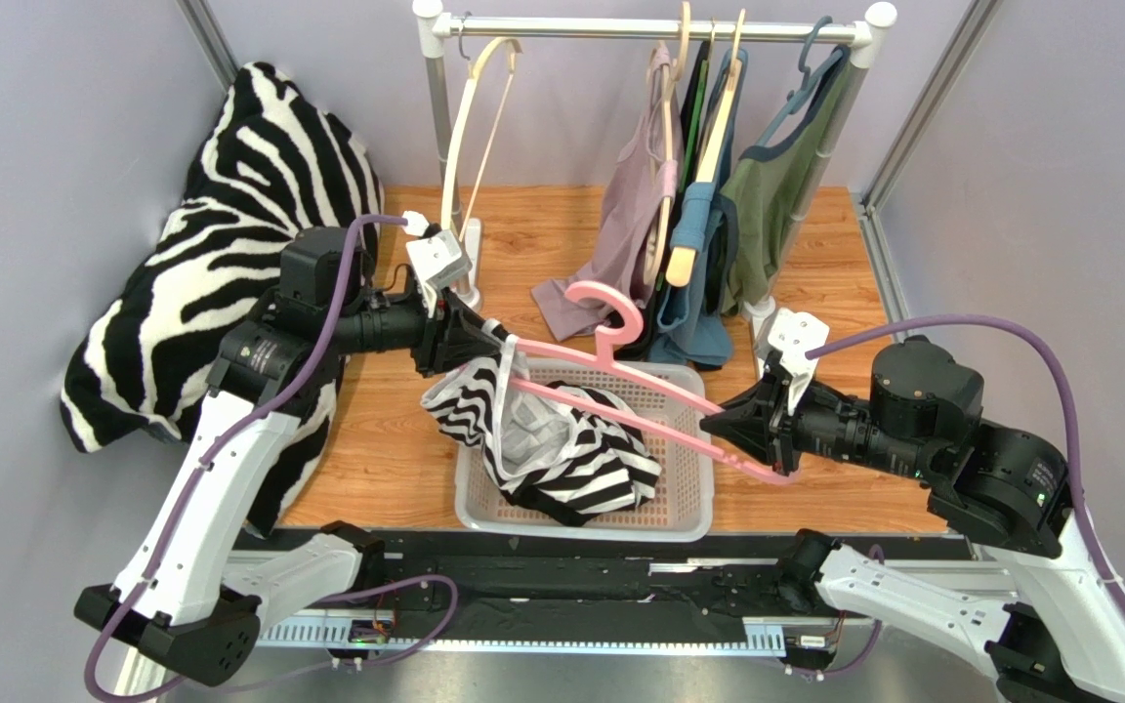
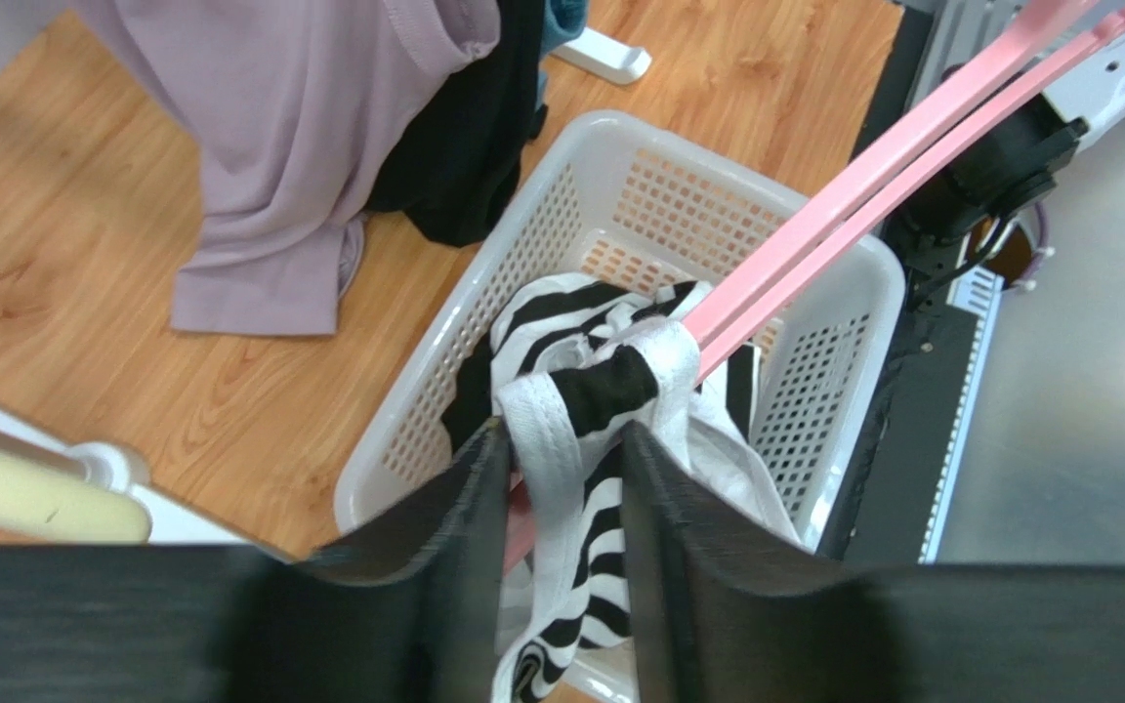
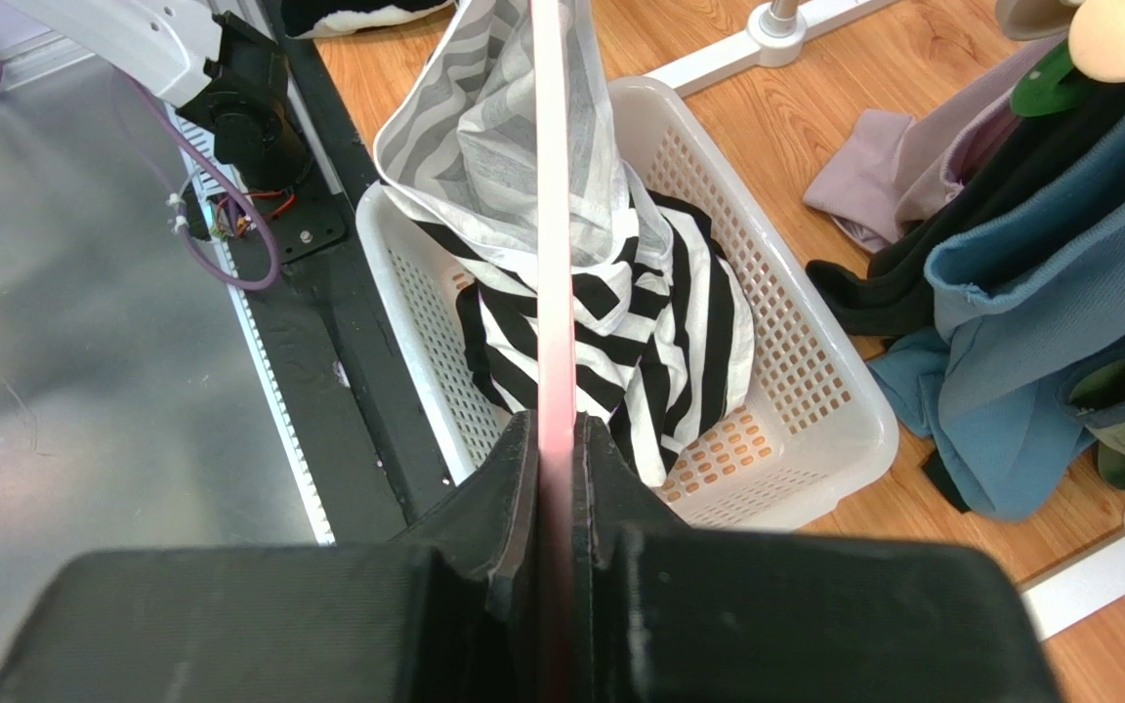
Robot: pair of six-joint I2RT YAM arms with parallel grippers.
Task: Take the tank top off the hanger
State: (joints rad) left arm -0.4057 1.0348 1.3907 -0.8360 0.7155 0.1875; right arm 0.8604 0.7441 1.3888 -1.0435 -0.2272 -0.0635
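Note:
A black-and-white striped tank top (image 1: 569, 440) hangs off a pink hanger (image 1: 627, 388) and sags into a white basket (image 1: 679, 513). My left gripper (image 1: 503, 356) is at the hanger's left end. In the left wrist view its fingers (image 2: 566, 440) stand on either side of the top's white strap (image 2: 561, 425), with the left pad touching it; I cannot tell whether the strap is pinched. My right gripper (image 1: 723, 425) is shut on the hanger's right end. In the right wrist view the hanger's pink bar (image 3: 551, 220) is clamped between the right gripper's jaws (image 3: 558, 425), with the tank top (image 3: 642, 293) draped over it.
A clothes rail (image 1: 657, 27) at the back carries several hung garments (image 1: 701, 220) and an empty wooden hanger (image 1: 473, 117). A zebra-print cushion (image 1: 216, 264) leans at the left wall. A lilac garment (image 2: 305, 176) trails onto the wooden floor near the basket wall (image 2: 422, 396).

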